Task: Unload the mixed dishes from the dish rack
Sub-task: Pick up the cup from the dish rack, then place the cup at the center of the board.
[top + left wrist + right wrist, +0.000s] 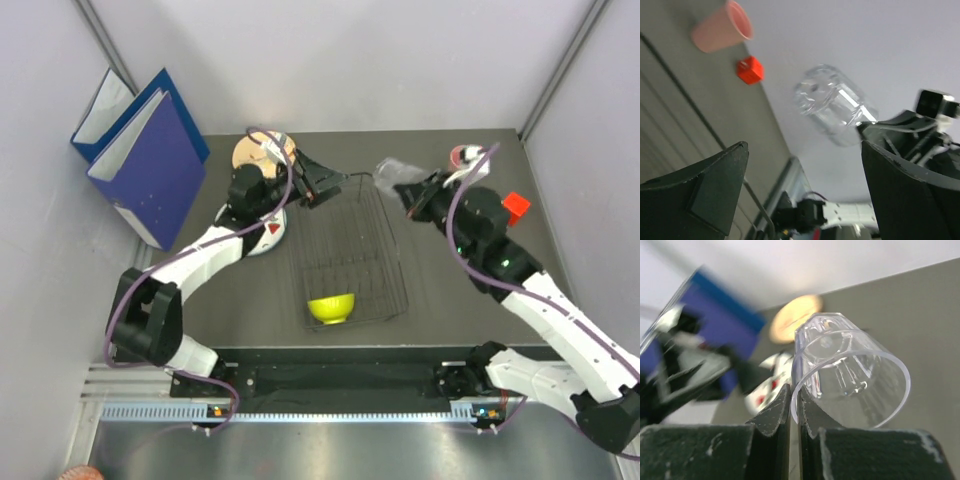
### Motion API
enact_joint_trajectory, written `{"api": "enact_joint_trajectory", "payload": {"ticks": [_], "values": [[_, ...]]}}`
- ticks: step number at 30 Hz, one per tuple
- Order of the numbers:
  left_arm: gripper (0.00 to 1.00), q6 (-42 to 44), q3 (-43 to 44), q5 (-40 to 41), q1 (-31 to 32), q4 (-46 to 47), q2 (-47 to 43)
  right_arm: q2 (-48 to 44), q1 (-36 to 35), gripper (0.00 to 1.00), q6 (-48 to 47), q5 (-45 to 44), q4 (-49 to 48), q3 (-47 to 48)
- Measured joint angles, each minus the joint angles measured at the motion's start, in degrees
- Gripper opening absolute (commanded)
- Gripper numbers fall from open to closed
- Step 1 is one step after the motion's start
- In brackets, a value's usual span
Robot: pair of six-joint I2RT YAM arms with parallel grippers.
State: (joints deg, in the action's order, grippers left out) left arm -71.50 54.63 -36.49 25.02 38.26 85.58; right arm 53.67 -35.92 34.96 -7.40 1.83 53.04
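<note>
Top external: faint clear glass (pixel 390 168)

Clear glossy glass (pixel 850 372), thin black wire rack (pixel 350 255), matt grey table (pixel 440 330).

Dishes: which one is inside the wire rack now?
The lime-yellow bowl, at the near end of the dish rack. The tan plate, white plate and pink cup sit on the table outside it; the right hand holds the clear glass.
</note>
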Motion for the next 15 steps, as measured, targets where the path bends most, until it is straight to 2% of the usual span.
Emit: {"api": "enact_joint_trajectory", "payload": {"ticks": [3,6,11,15], "values": [[0.99,9.05,6.82,8.26,-0.83,-17.81,-2.25,3.76,5.46,0.0,-1.62,-9.64,11.78,10.47],[0.99,13.49,10.86,16.96,-1.03,-30.08,-4.11,8.22,13.97,0.0,-0.96,-14.88,19.21,14.86],[0.99,15.82,9.94,29.2,-1.03,-43.52,-7.45,13.94,26.99,0.0,3.04,-17.64,30.36,11.8],[0.99,15.74,7.45,35.26,-1.05,-49.16,-8.94,17.51,30.95,0.0,5.99,-14.84,34.75,9.57]]}}
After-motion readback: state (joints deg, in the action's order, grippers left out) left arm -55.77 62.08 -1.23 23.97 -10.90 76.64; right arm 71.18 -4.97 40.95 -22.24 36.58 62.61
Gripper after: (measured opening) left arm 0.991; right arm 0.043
